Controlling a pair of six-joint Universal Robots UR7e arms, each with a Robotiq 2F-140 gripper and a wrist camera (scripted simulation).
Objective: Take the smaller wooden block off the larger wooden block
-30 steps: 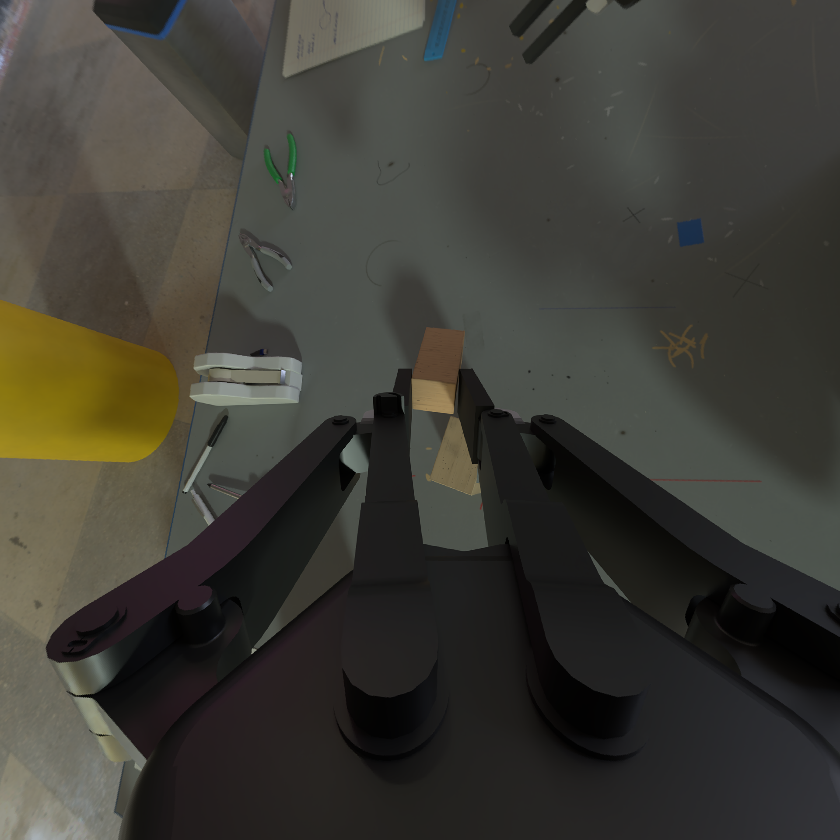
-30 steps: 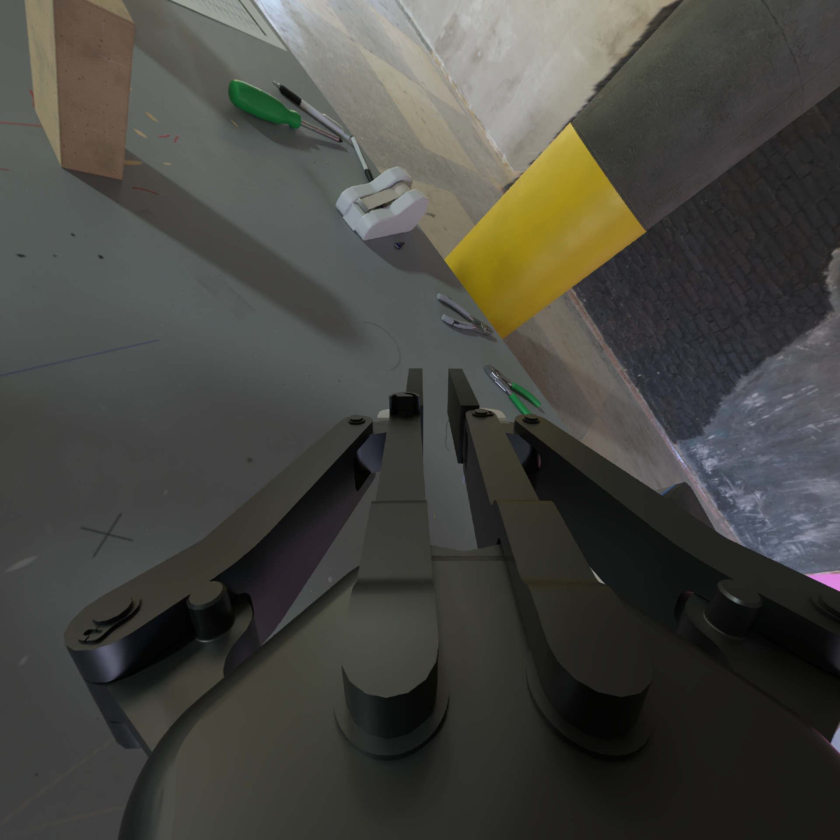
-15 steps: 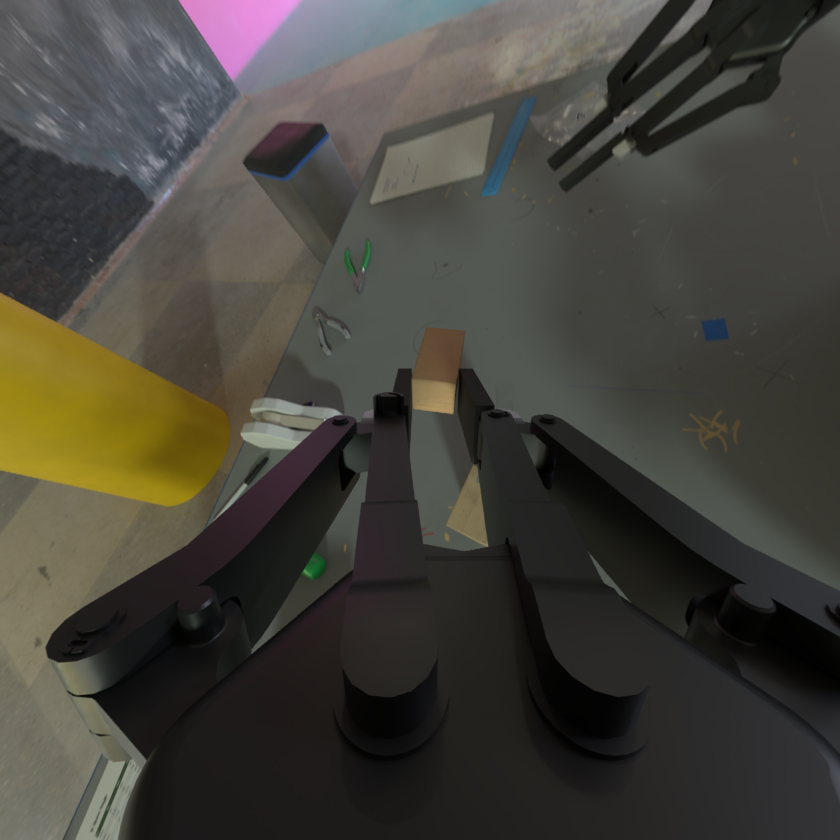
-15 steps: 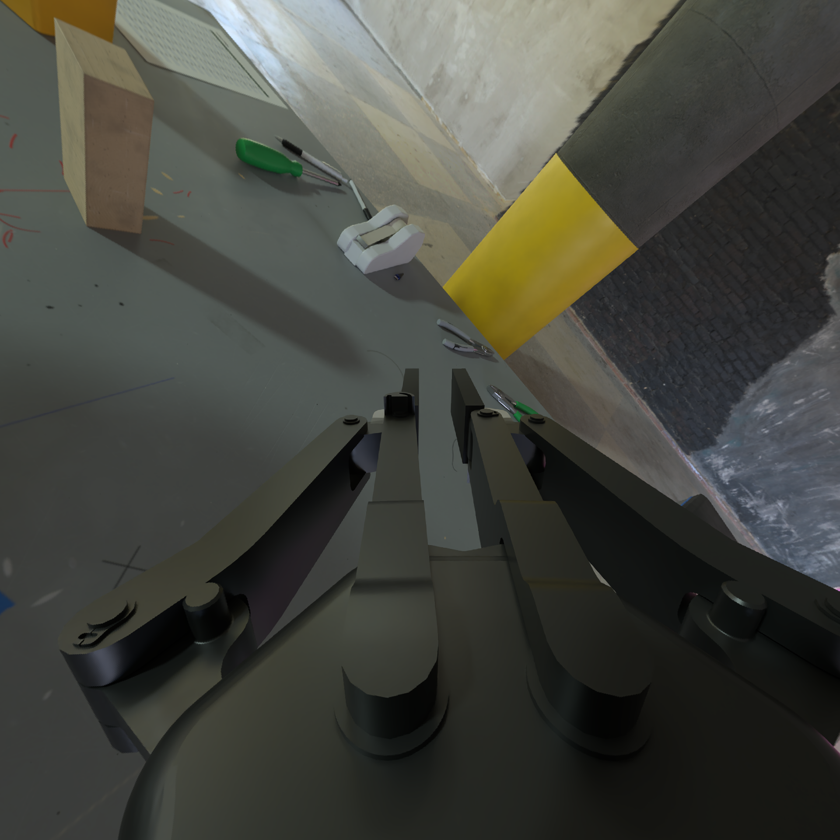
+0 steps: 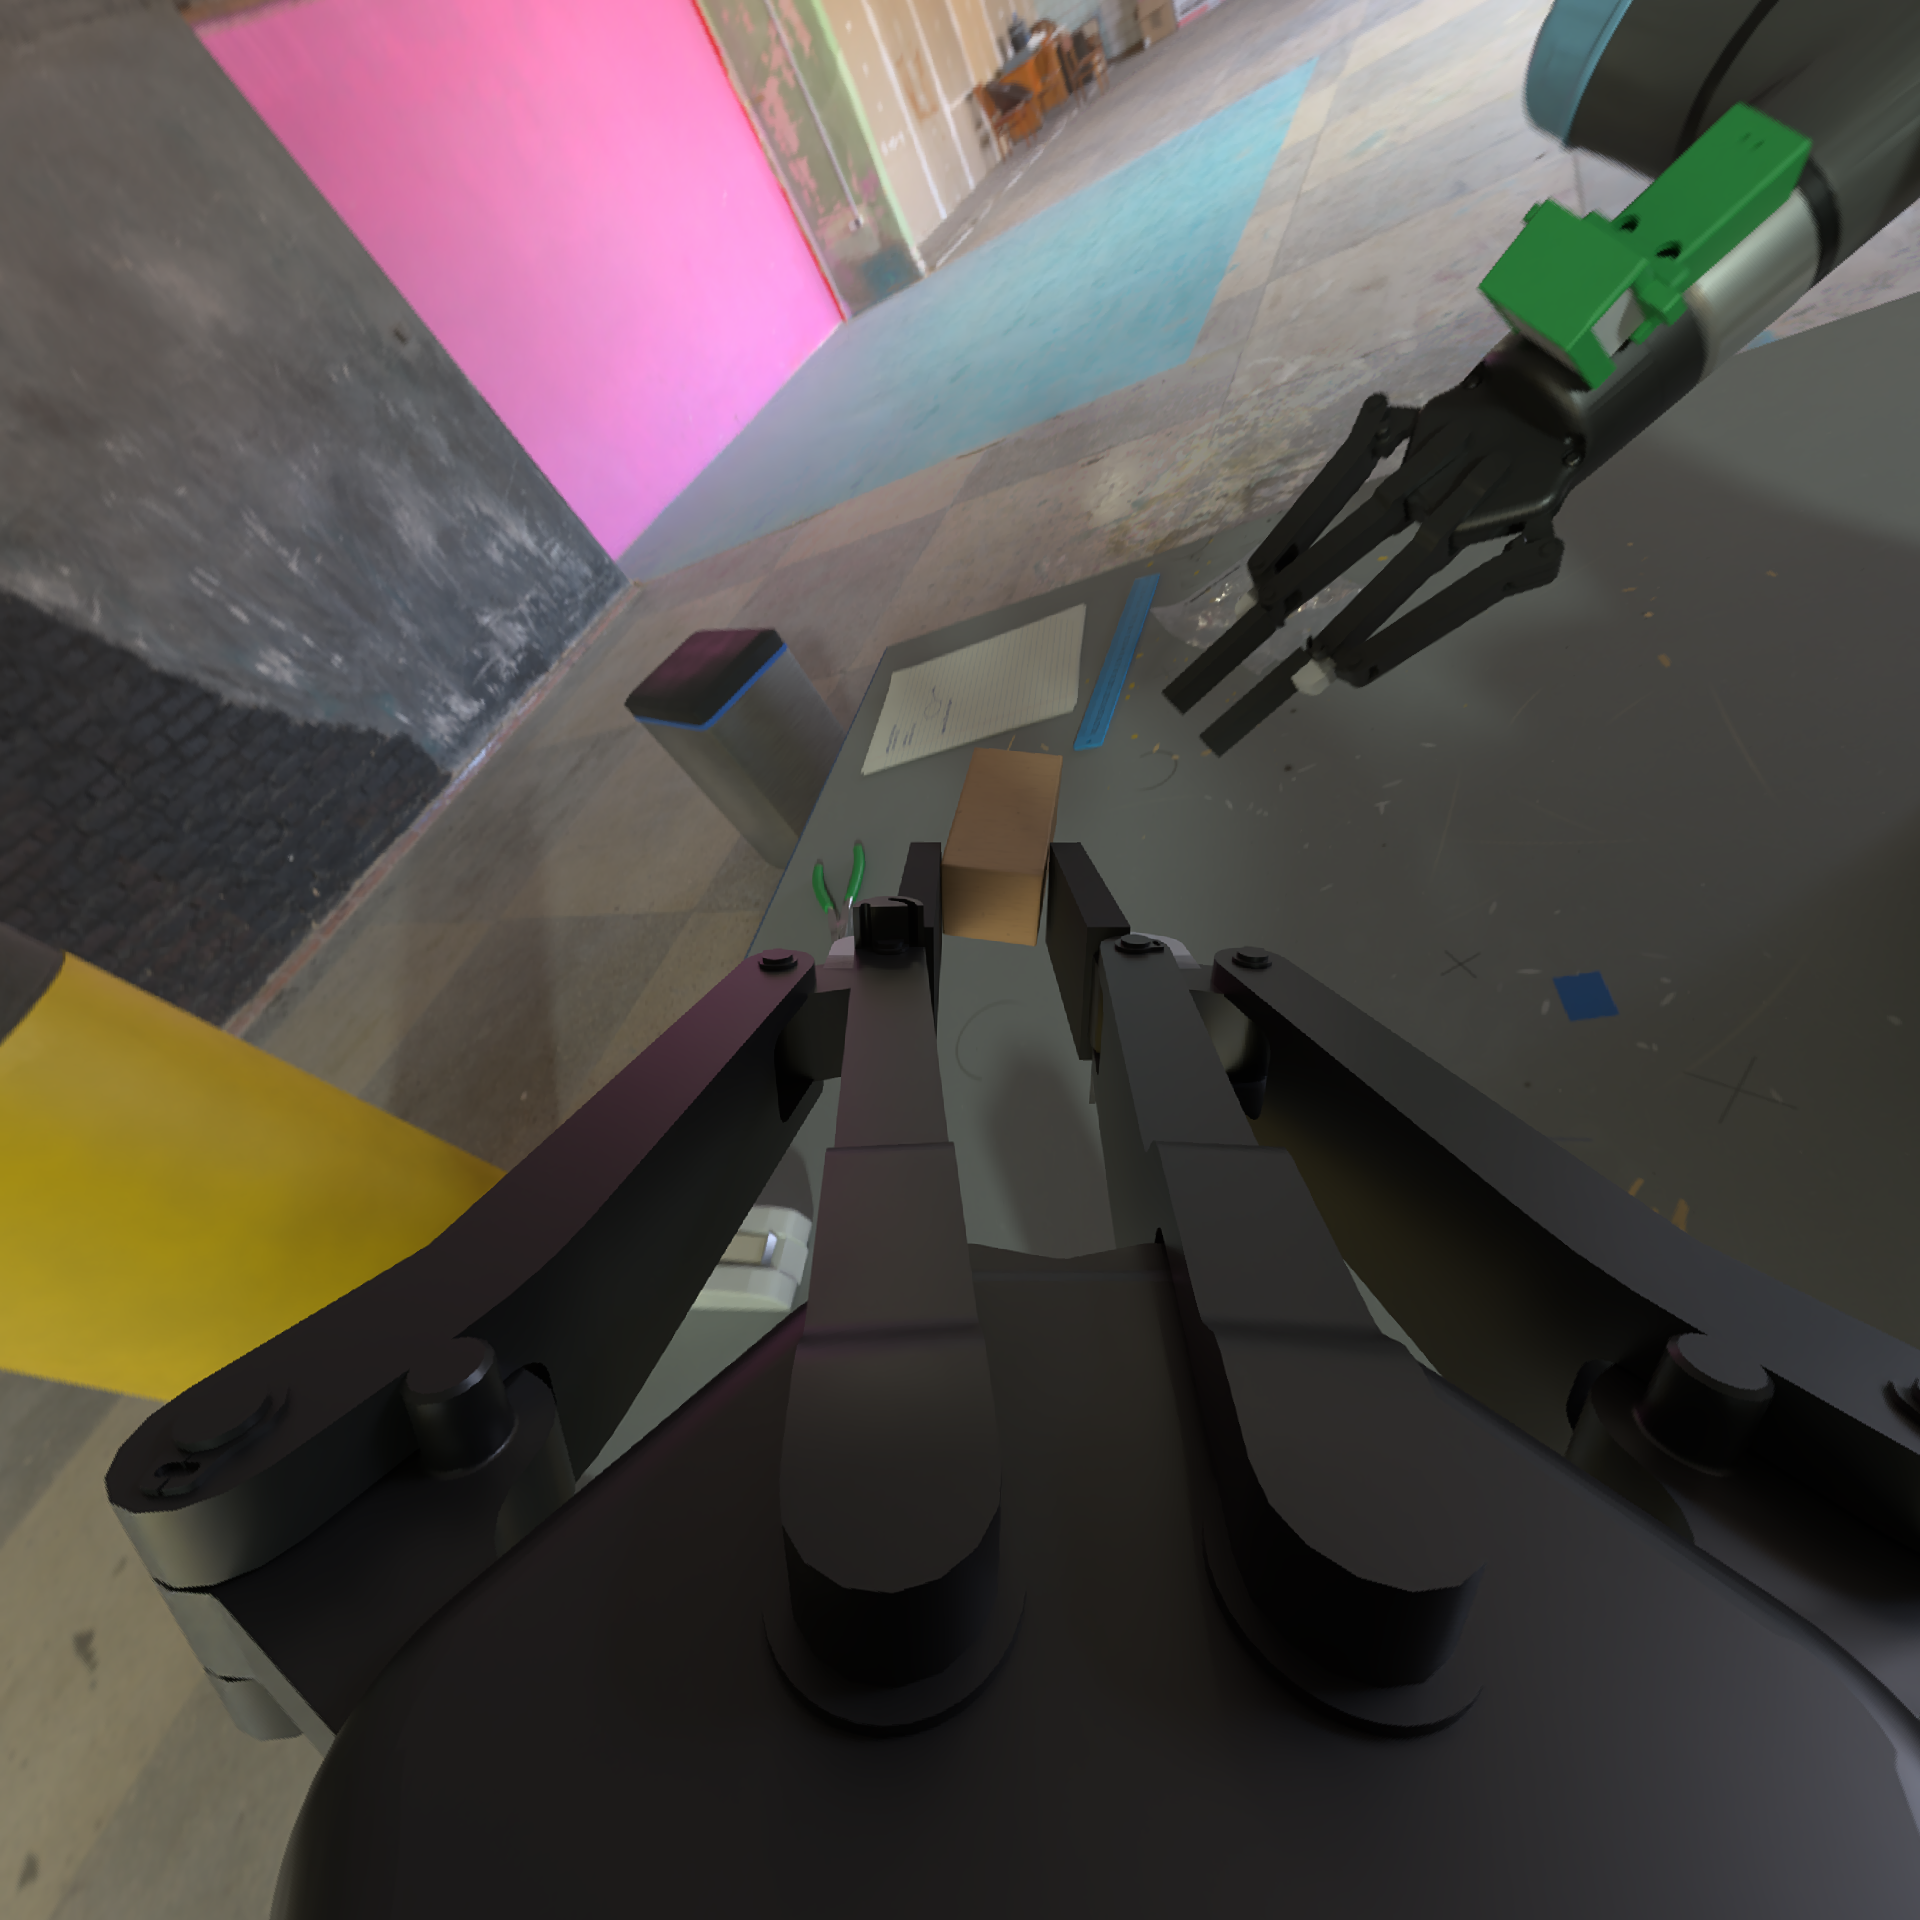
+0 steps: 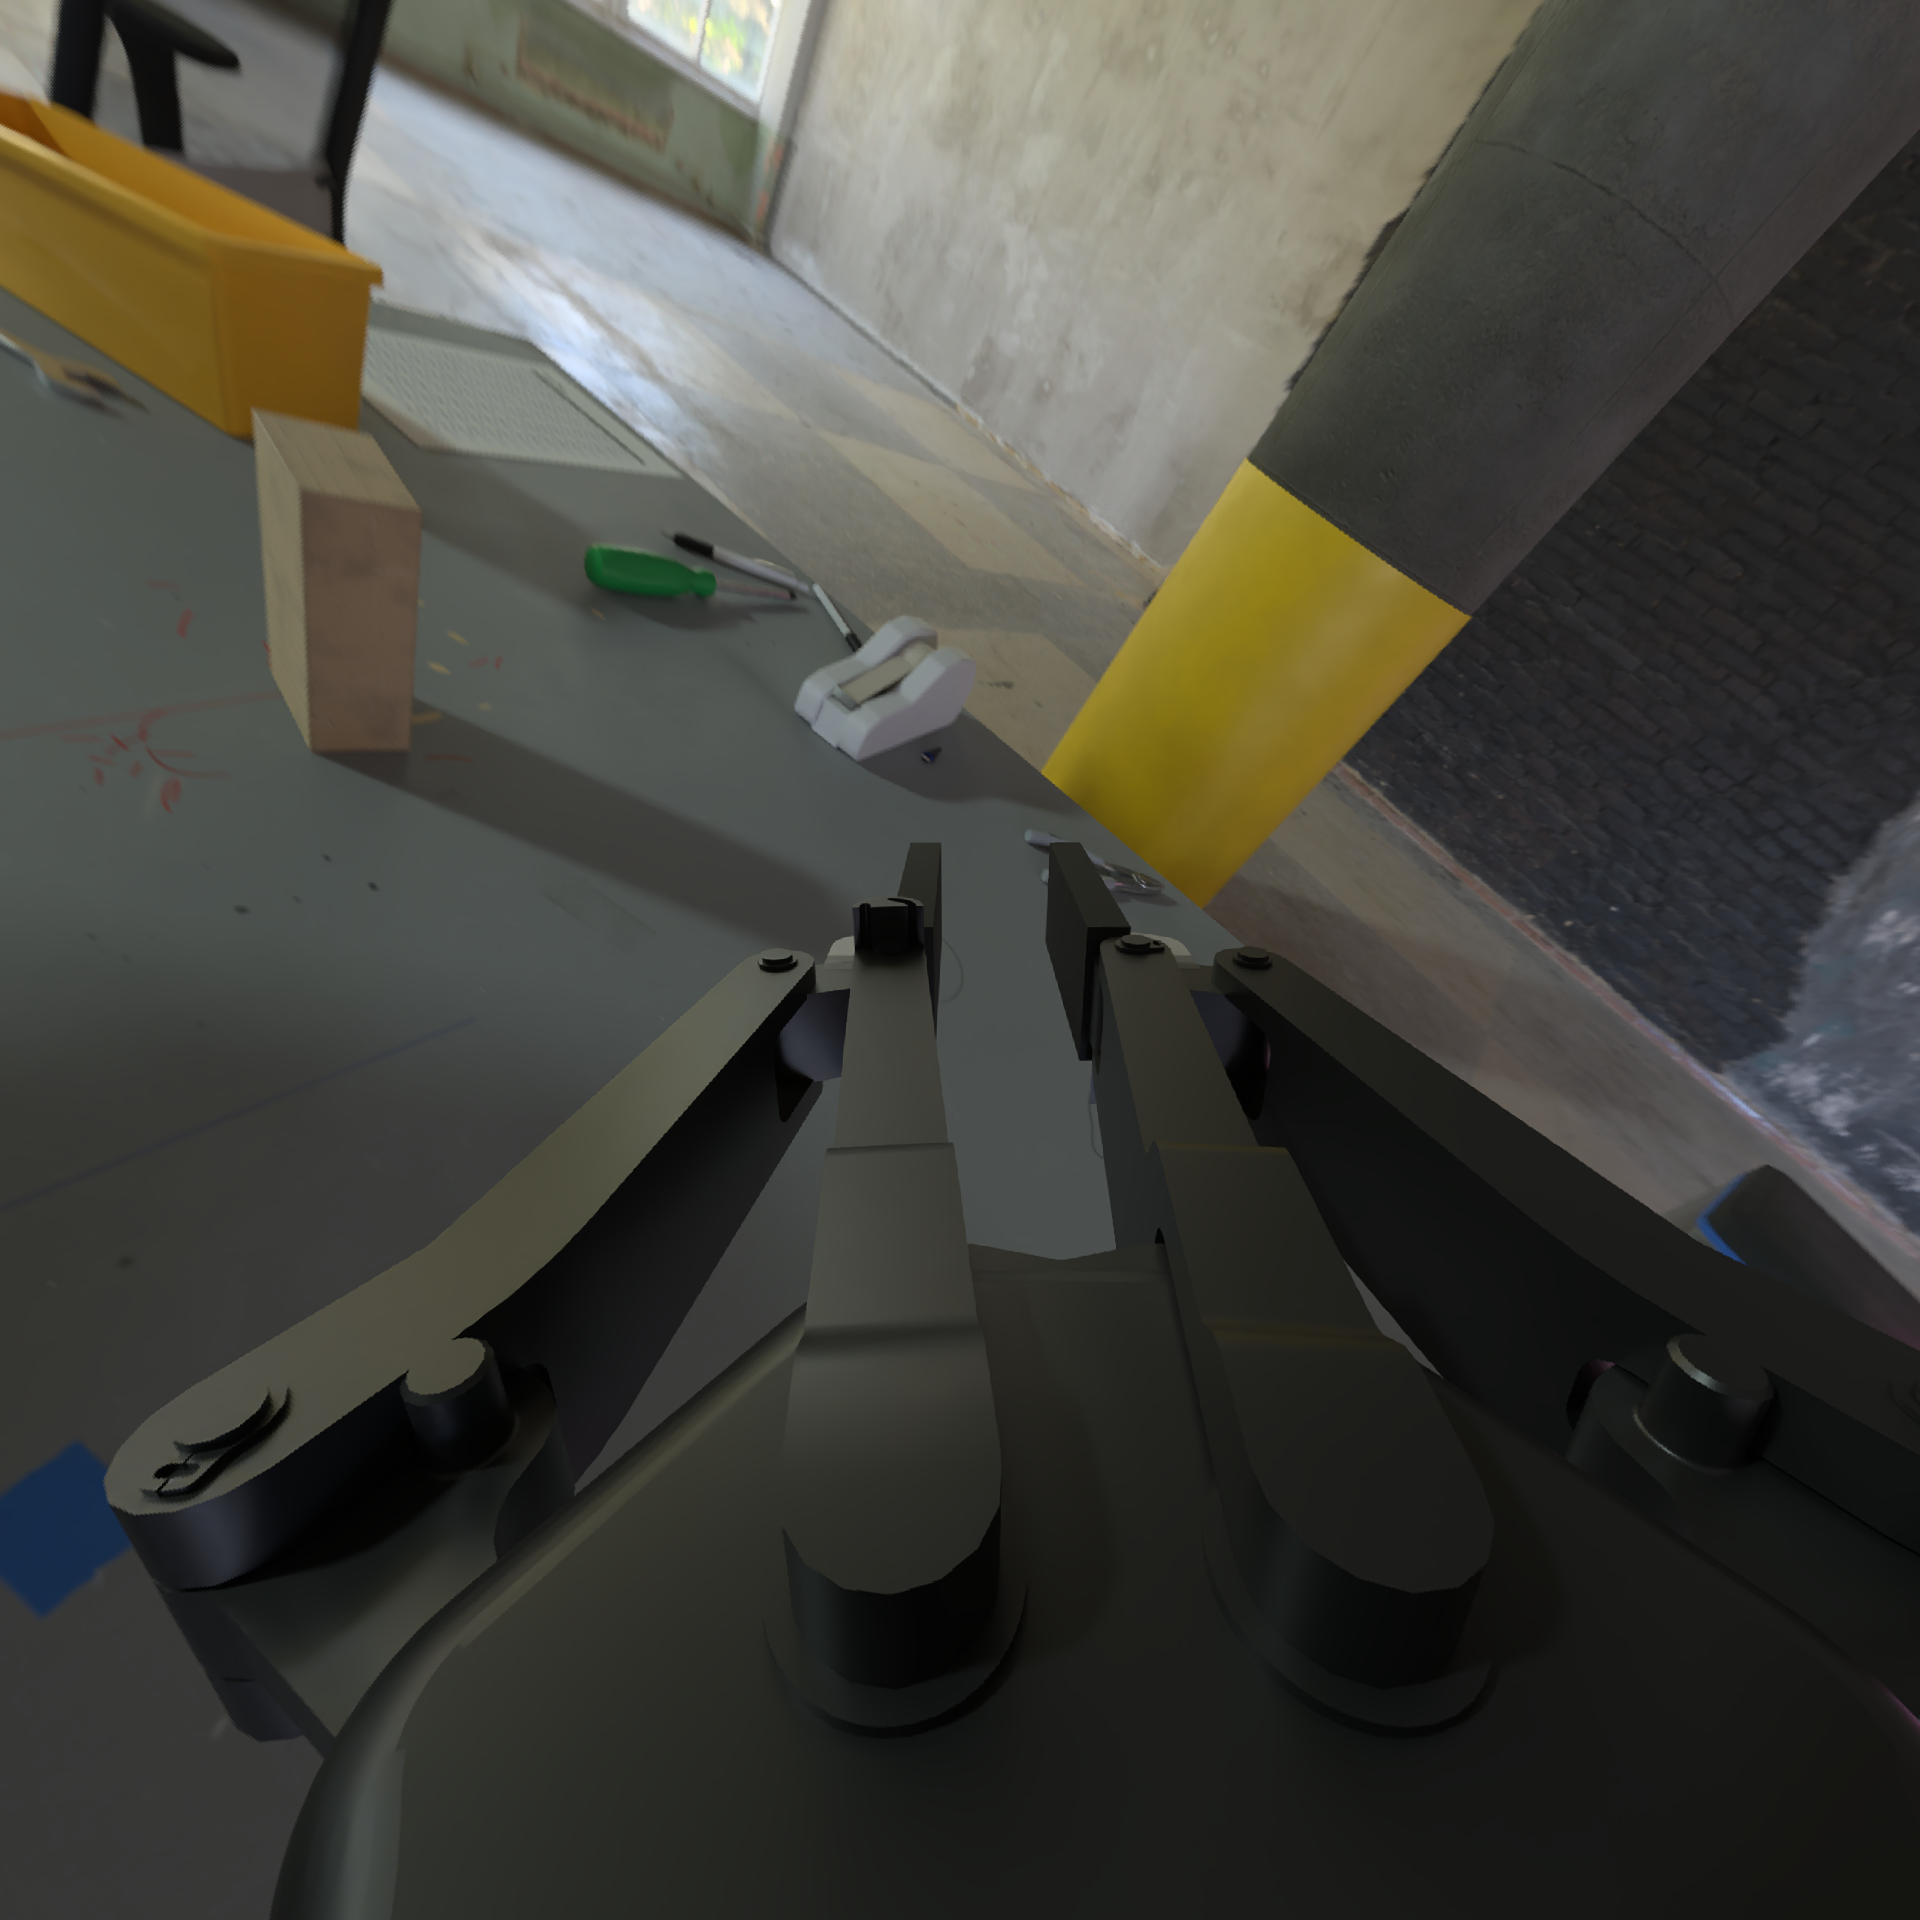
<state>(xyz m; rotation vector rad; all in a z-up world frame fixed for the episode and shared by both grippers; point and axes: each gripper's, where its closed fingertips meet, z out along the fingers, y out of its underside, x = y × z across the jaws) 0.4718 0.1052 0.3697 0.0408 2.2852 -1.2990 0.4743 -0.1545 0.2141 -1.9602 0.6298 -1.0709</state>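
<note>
Left claw (image 5: 995,914) clamped on smaller wooden block (image 5: 1000,857); only right view shows larger wooden block (image 6: 335,597) on grey worktop (image 6: 312,935); right claw (image 6: 995,904) apart, empty.

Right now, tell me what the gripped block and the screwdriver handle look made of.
Smaller wooden block, held in the left claw: wood, matte tan, unvarnished-looking, faint grain. Screwdriver handle: probably plastic, from its uniform bright green and soft sheen.

Industrial workshop hall, scuffed grey tabletop (image 6: 312,987) with chalk marks and shavings, green-handled screwdriver (image 6: 649,571), green pliers (image 5: 840,883), yellow parts bin (image 6: 187,281), yellow-banded concrete pillar (image 6: 1257,707), bare concrete walls, worn tiled floor.
</note>
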